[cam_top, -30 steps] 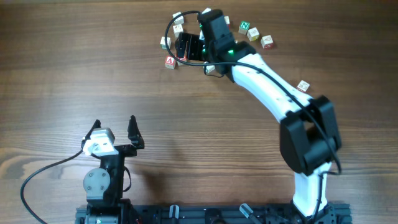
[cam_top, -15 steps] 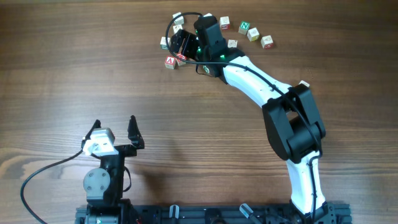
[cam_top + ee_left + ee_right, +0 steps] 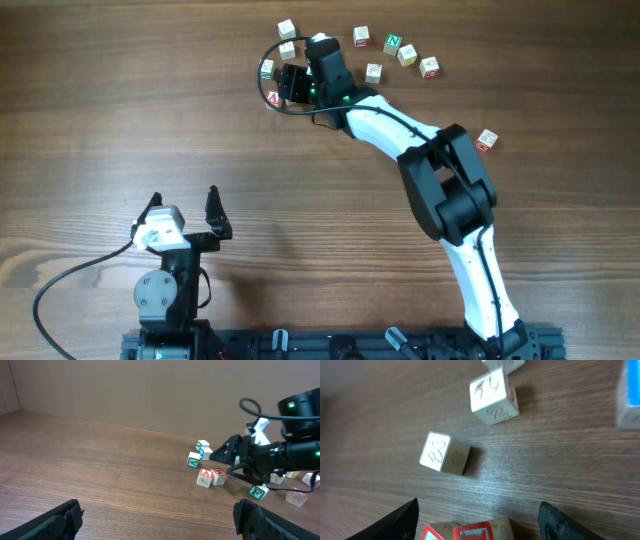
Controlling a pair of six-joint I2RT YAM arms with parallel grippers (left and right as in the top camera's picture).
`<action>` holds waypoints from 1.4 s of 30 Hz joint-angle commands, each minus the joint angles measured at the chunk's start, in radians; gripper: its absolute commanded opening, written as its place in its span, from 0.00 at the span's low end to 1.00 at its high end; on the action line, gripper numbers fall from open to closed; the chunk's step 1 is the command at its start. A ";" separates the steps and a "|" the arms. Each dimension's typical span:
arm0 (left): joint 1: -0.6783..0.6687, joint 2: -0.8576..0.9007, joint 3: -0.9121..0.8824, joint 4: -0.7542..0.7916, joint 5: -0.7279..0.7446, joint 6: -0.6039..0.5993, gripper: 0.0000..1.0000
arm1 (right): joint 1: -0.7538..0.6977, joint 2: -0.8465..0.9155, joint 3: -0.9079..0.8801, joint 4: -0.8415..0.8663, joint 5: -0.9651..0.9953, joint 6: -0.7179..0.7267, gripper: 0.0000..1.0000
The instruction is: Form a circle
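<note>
Plainly, the right gripper [image 3: 477, 522] stood open, jaws either side of a red-lettered block [image 3: 467, 531] at one end of the loose arc of blocks [image 3: 393, 43]. Closing off-centre could have twisted that block or shoved it into the pale block [image 3: 444, 454] nearby, spoiling the curve. Since a second earlier the gripper had slid left and its elbow [image 3: 455, 185] had swung inward; the left gripper [image 3: 185, 212] sat open, unmoved.

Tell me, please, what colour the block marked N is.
The N block is green, clearest overhead.

Matt wood-grain table [image 3: 100, 120]; pale wooden blocks [image 3: 287, 28]; glossy white plastic arm [image 3: 385, 122]
</note>
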 commanded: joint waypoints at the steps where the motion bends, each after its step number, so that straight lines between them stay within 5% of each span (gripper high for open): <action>1: 0.008 -0.009 -0.008 0.004 0.012 0.023 1.00 | 0.029 0.042 0.049 -0.047 0.042 -0.042 0.73; 17: 0.008 -0.009 -0.008 0.004 0.012 0.023 1.00 | 0.033 0.042 0.089 -0.164 0.171 -0.013 0.41; 33: 0.008 -0.009 -0.008 0.004 0.012 0.023 1.00 | 0.022 0.006 0.093 -0.282 0.206 -0.034 0.29; 42: 0.008 -0.009 -0.008 0.004 0.012 0.023 1.00 | -0.029 -0.126 0.095 -0.365 0.067 -0.095 0.19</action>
